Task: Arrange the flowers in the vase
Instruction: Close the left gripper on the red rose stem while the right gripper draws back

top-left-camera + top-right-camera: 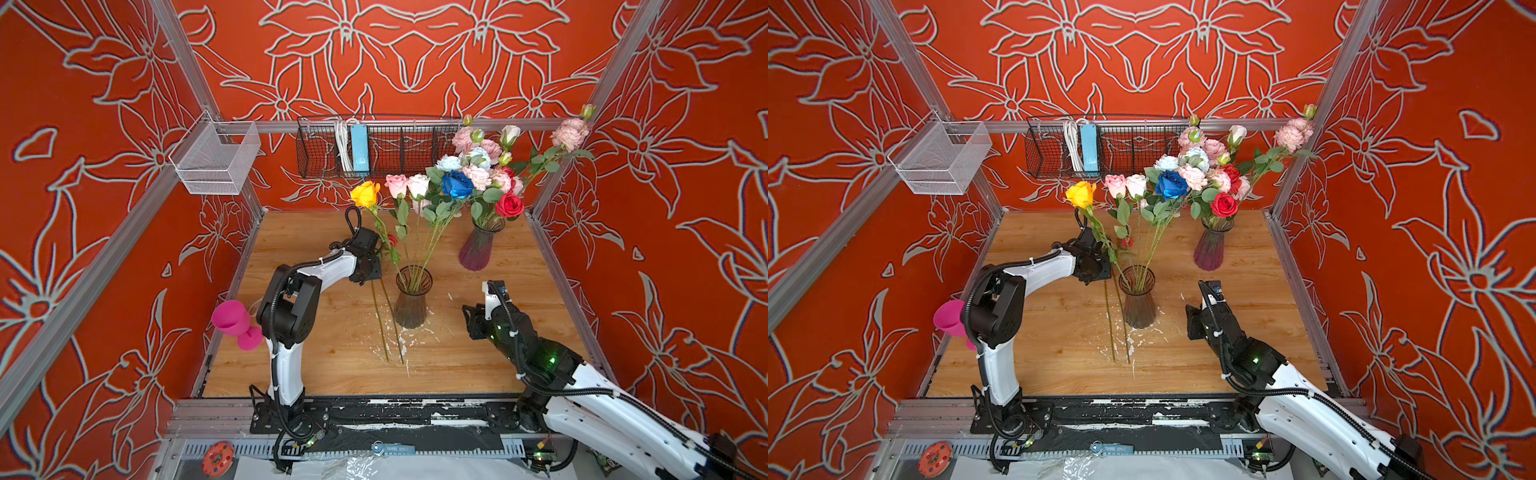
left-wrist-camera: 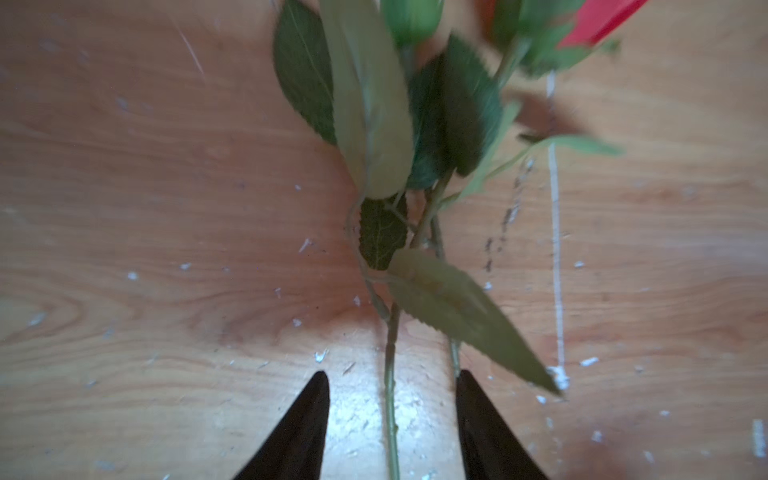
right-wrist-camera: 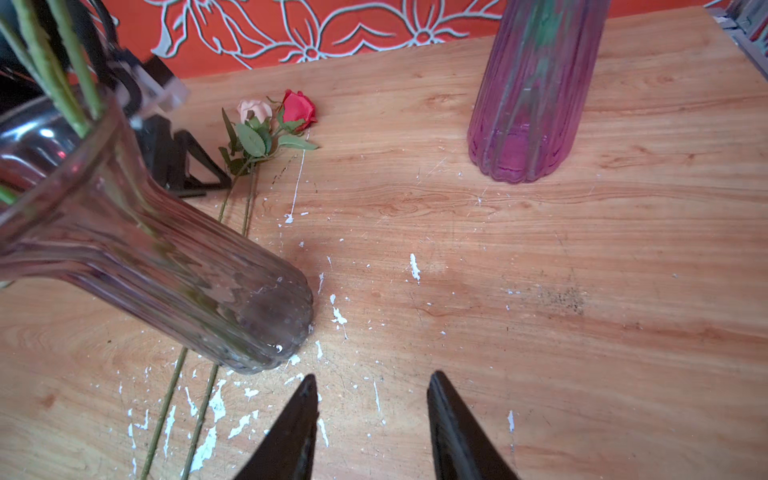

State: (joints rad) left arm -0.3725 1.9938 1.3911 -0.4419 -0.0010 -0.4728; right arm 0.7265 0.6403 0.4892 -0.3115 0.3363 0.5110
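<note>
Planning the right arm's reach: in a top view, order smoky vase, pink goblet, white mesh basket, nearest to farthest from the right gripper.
1. smoky vase, just left of right gripper
2. pink goblet, far left
3. white mesh basket, high at back left

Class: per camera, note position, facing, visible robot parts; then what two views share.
Top views: high in front, facing down and back; clear vase, purple vase, left arm, right arm.
Left wrist: above the table, facing down at leafy stems; its jaws.
Right wrist: low, facing across to both vases; its jaws.
Shared by wrist views: red rose.
</note>
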